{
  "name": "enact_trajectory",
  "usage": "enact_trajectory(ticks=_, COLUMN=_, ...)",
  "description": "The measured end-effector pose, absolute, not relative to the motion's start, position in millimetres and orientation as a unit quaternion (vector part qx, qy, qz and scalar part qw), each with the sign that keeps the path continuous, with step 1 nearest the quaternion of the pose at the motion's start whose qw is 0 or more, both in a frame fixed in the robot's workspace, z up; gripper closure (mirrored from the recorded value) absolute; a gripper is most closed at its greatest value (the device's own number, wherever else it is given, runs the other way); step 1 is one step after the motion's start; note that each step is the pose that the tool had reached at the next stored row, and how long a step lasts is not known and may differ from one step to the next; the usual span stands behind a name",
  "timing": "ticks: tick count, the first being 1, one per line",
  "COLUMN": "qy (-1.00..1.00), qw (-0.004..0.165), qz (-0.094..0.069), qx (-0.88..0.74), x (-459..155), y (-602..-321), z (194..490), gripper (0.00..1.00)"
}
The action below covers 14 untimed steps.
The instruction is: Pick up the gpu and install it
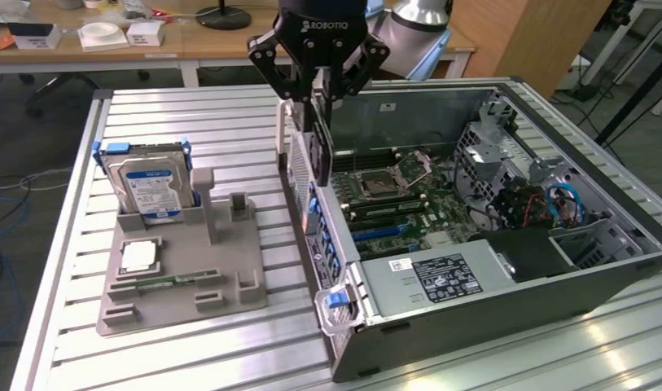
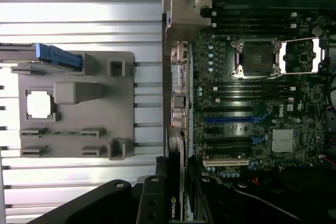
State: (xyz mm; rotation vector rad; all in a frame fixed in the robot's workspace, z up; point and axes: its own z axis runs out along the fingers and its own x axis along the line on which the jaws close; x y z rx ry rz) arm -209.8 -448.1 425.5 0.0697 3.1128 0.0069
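Table (image 1: 178,350); NVIDIA gpu (image 2: 174,195) in ROBOTIQ tool (image 1: 321,92)

One camera stands off my arm, high and set back, looking obliquely down across the slatted worktop (image 1: 200,106). It has the grey tray (image 1: 178,285) on the exterior view's left, the open computer case (image 1: 472,334) on its right and desks (image 1: 113,49) behind. The other camera rides my wrist and looks straight down from much nearer, past my pincer (image 2: 176,195) and the gpu (image 2: 172,211) clamped in it. Both views take in the tray, the worktop slats and the motherboard (image 2: 252,103).
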Motion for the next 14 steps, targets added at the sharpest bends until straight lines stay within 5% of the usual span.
enact_trajectory(ticks=14, qy=1.0, qw=0.014, qz=0.002, qx=0.022, x=-197.6, y=-447.5, z=425.5, gripper=0.74)
